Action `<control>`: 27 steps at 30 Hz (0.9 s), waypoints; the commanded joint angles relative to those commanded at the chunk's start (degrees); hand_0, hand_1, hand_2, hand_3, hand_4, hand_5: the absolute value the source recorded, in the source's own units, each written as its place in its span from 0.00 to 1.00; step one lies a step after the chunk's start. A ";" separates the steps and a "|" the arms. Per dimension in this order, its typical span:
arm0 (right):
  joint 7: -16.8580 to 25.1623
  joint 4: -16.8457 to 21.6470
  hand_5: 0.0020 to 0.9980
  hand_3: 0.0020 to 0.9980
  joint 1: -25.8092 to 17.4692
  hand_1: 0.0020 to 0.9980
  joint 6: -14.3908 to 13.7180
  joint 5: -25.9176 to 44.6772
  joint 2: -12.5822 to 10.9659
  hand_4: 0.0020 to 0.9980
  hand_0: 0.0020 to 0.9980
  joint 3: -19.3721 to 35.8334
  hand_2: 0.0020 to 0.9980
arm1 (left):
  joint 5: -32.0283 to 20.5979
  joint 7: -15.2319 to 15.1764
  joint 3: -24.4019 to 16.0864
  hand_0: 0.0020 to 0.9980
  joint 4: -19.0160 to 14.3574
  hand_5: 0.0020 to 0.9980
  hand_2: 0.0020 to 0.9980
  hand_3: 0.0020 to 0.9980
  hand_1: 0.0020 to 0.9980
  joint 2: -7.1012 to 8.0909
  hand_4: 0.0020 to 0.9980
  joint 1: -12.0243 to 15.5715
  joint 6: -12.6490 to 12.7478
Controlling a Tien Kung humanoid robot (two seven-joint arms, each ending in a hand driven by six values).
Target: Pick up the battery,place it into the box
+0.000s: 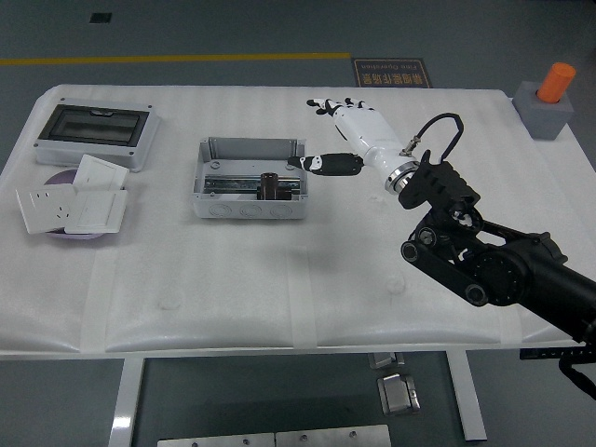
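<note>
We found the battery (270,185) standing inside the grey box (250,177), centre-left of the frame, near its front wall and right of its middle. The right hand (349,140) hung just right of the box, white, with fingers (326,106) spread and the thumb pointing toward the box rim; it held nothing. No left arm showed.

Risks as we judged them:
- The thumb tip lay close to the box's right wall. A careless sweep toward the left of the frame could nudge the box or tip the battery.
- The battery looked upright and dark against the rail inside; a jolt to the box might topple it, though it would likely stay inside.
- The cable loop (438,126) at the wrist stood proud and could snag if the arm rolled.

Room for moving:
- Open table (233,279) lay across the lower half and right of centre.
- Upper left held an enclosure with a clear lid (96,133); below it, wall sockets (70,203).
- Upper right corner carried a grey block with an orange cap (549,98), well apart.
</note>
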 joint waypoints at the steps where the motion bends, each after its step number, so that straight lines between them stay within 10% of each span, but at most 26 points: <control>1: 0.12 0.71 0.71 0.93 -0.77 0.83 -0.06 0.06 -0.81 1.00 0.95 0.80 0.82 | 0.13 0.11 -0.15 0.59 0.03 0.39 0.50 0.65 0.62 0.05 0.59 0.07 -0.04; 12: 1.19 4.92 0.71 0.90 -7.24 0.80 -0.24 2.12 -5.94 1.00 0.91 6.24 0.79 | -0.26 0.23 -0.03 0.59 0.14 0.38 0.49 0.65 0.62 0.27 0.58 0.40 -0.11; 27: 2.75 7.73 0.69 0.78 -11.10 0.71 1.19 6.93 -7.25 1.00 0.77 10.16 0.73 | -0.69 1.34 -0.28 0.59 0.42 0.38 0.49 0.65 0.62 -0.81 0.58 1.28 -0.76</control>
